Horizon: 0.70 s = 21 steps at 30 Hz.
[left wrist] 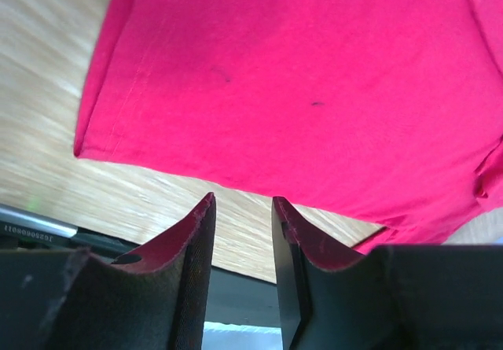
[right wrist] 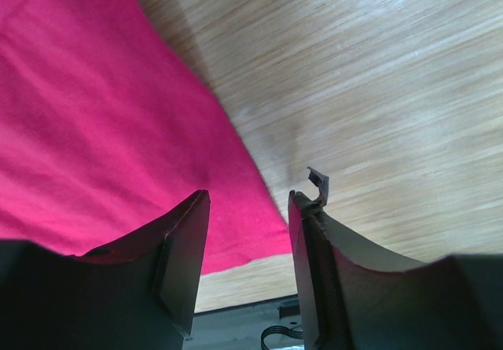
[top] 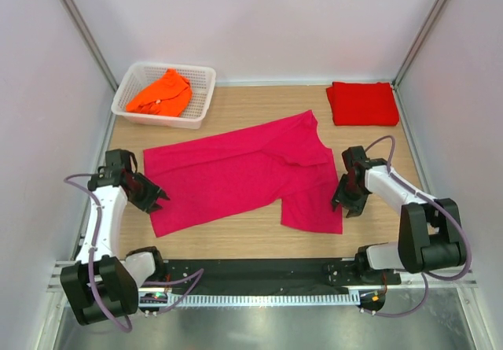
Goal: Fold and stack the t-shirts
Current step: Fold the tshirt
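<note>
Right gripper (right wrist: 249, 197) over pink t-shirt (right wrist: 94, 114) corner

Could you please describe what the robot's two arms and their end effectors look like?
The left arm and right arm have white links with black joints and motor housings. A lavender cable loops along each. The left end effector and right end effector are black. The wrist views show two dark, wedge-shaped fingers, with a small grey tab at one right fingertip.

fingers (left wrist: 189, 244) parted over table (left wrist: 47, 59) | magenta t-shirt (left wrist: 299, 75) flat just beyond
</note>
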Available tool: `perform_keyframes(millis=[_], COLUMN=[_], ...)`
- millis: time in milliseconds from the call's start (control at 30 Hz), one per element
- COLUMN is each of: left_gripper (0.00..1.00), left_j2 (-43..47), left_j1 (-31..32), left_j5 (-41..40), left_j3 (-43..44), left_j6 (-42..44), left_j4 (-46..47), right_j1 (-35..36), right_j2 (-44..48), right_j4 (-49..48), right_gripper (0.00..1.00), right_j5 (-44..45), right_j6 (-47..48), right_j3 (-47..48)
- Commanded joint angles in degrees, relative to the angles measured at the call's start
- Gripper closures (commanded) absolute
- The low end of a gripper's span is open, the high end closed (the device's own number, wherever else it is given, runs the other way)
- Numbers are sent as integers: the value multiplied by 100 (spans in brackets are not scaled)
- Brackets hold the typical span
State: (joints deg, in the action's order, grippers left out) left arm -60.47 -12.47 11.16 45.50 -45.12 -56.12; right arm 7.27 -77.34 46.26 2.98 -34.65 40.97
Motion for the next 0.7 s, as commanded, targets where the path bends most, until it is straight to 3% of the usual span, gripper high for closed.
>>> perform_keyframes(millis=[0, 67, 233, 367, 567, 667], left_gripper=[63, 63, 63, 57, 54, 58], left_j2=[175, 272, 483, 676, 984, 1107], left_j1=[-124, -203, -335, -379, -388, -388], left_j5=[-123, -123, -166, -658, -1528, -1871], left_j3=[-181, -365, -752, -937, -1034, -1148], left_j6=[-391, -584, -893, -1025, -1569, -1894], left_j4=[-136, -119, 30, -118, -505, -505], right_j1=[-15, -24, -24, -15, -15, -6], right_j2=[-228, -325, -308, -124, -9, -26], right_j4=[-240, -310, -565, -618, -662, -653], right_gripper=[50, 58, 68, 87, 99, 99], right_j5=[167, 211, 255, 308, 159, 176], right_j6=[-181, -252, -411, -402, -367, -349], right_j3=[-133, -212, -432, -450, -529, -485])
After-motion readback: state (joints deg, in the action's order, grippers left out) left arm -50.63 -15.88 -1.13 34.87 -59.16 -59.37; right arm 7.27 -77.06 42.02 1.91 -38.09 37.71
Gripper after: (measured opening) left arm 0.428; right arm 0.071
